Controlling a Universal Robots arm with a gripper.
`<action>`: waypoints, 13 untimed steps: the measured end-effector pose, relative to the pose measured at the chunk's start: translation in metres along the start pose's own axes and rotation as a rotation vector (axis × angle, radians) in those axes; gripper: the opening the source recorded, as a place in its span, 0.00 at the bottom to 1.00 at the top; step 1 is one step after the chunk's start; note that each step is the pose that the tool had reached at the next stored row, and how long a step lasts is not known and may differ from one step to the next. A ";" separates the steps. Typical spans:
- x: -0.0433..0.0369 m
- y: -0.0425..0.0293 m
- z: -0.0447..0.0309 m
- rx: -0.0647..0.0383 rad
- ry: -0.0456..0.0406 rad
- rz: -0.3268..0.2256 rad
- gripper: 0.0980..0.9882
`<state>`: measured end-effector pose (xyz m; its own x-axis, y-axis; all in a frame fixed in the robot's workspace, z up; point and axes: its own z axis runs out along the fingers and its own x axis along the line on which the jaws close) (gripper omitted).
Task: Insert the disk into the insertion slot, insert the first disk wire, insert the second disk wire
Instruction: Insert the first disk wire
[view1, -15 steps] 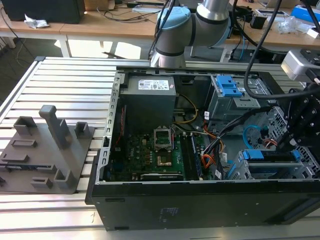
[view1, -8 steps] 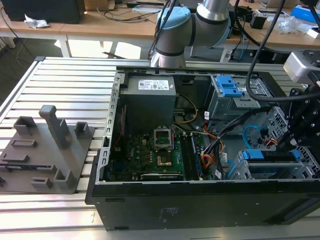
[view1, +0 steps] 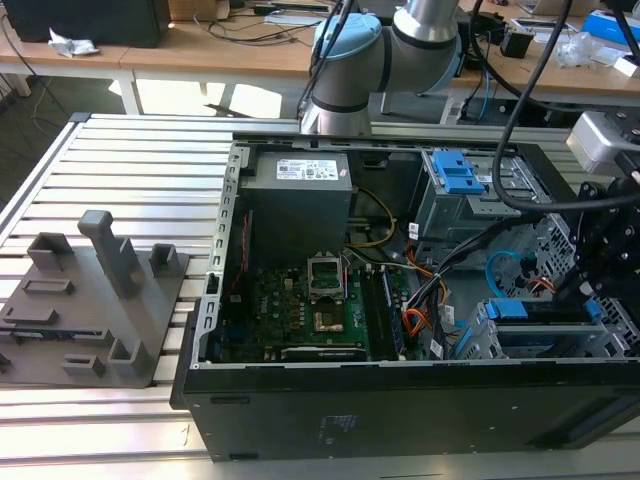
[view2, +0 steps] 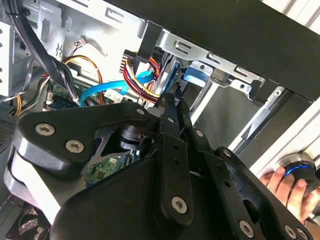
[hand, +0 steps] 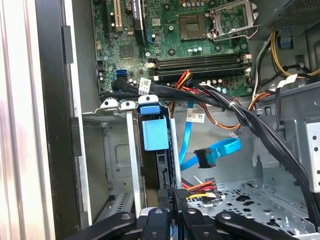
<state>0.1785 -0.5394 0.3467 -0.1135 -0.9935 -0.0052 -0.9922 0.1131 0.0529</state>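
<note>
The disk (hand: 159, 165), with its blue carrier tab (hand: 155, 134), stands inside the insertion slot (hand: 116, 159), a silver perforated cage at the case's corner; in the exterior view the disk (view1: 540, 340) lies in that cage (view1: 612, 330). My gripper (hand: 172, 200) is at the disk's rear edge, shut on the black plug of the first disk wire (hand: 201, 188), a short red, yellow and black bundle. In the second wrist view the fingers (view2: 170, 107) are pressed together beside that bundle (view2: 141, 82). The second disk wire (hand: 216, 151), a light-blue cable with a black plug, curls loose nearby.
Black cable bundles (hand: 240, 112) cross the case above the cage. The motherboard (view1: 310, 310) fills the case floor and a taller bay with blue latches (view1: 455, 175) stands behind. A person's hand (view2: 287, 186) rests on a blue-ringed knob outside the case. A grey fixture (view1: 95, 295) sits at the exterior view's left.
</note>
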 end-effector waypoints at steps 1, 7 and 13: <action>0.0003 -0.0001 0.0004 0.000 -0.0001 0.000 0.07; 0.0008 -0.0023 0.0030 0.000 -0.0015 -0.001 0.07; 0.0007 -0.0038 0.0025 -0.001 -0.0075 -0.001 0.07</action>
<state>0.1821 -0.5405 0.3439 -0.1129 -0.9935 -0.0128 -0.9923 0.1120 0.0537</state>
